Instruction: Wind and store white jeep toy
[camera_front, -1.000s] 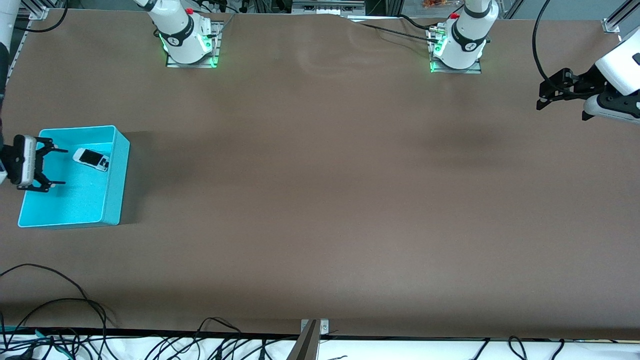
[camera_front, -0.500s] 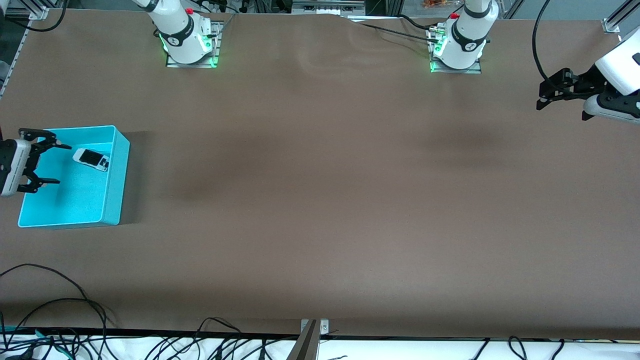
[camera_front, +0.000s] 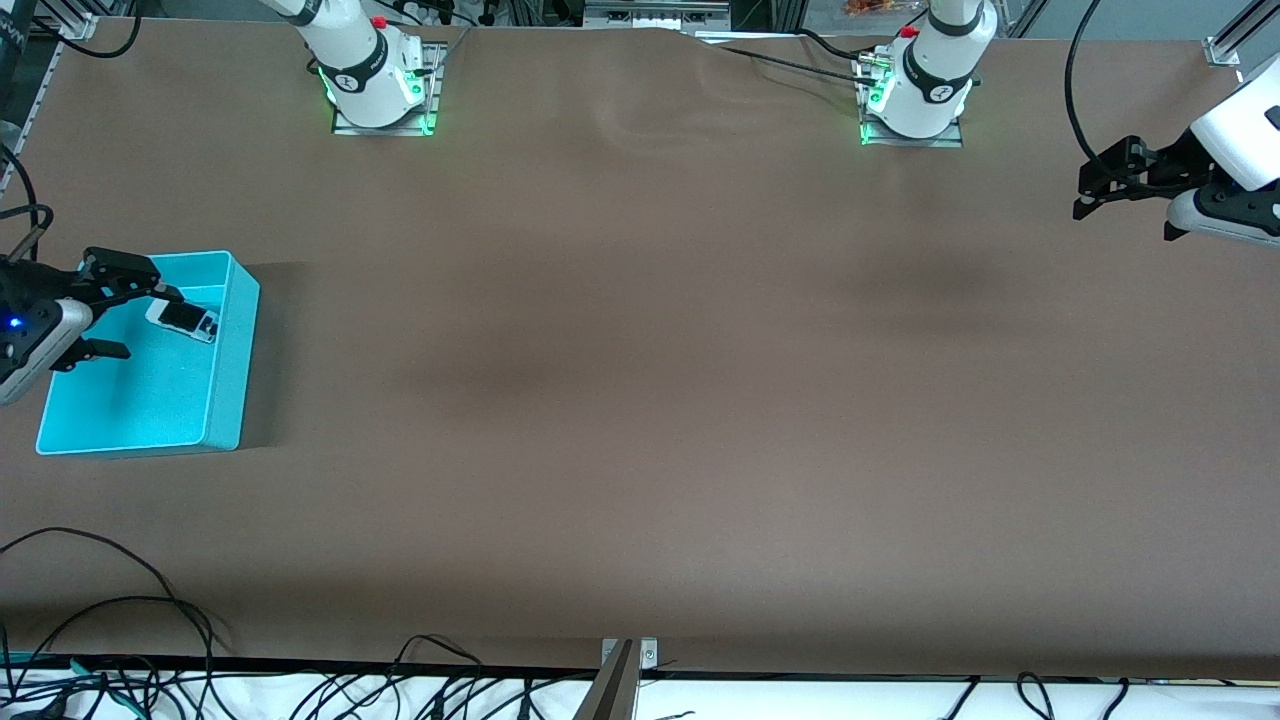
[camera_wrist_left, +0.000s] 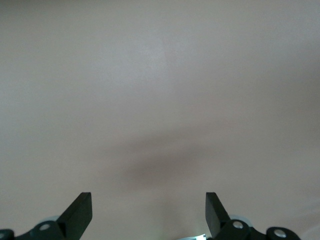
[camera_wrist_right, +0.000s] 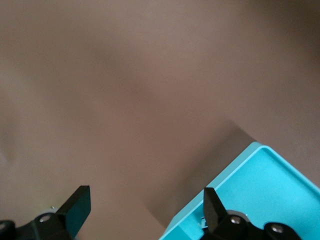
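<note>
The white jeep toy (camera_front: 182, 319), white with a black roof, lies in the cyan bin (camera_front: 225, 360) at the right arm's end of the table, near the bin's wall closest to the robot bases. My right gripper (camera_front: 125, 320) is open and empty, tilted over the bin's outer end beside the jeep. In the right wrist view its fingers are spread (camera_wrist_right: 145, 202) over the brown table and a corner of the bin (camera_wrist_right: 260, 195). My left gripper (camera_front: 1095, 190) waits open and empty over the left arm's end of the table; its wrist view (camera_wrist_left: 148, 205) shows only bare table.
Both arm bases (camera_front: 375, 85) (camera_front: 915, 95) stand along the table's top edge. Loose black cables (camera_front: 120, 600) lie along the table edge nearest the front camera. A metal bracket (camera_front: 620, 670) sits at the middle of that edge.
My right gripper has risen and tilted, its fingers now pointing at the jeep. The jeep, the bin and the left arm have not moved.
</note>
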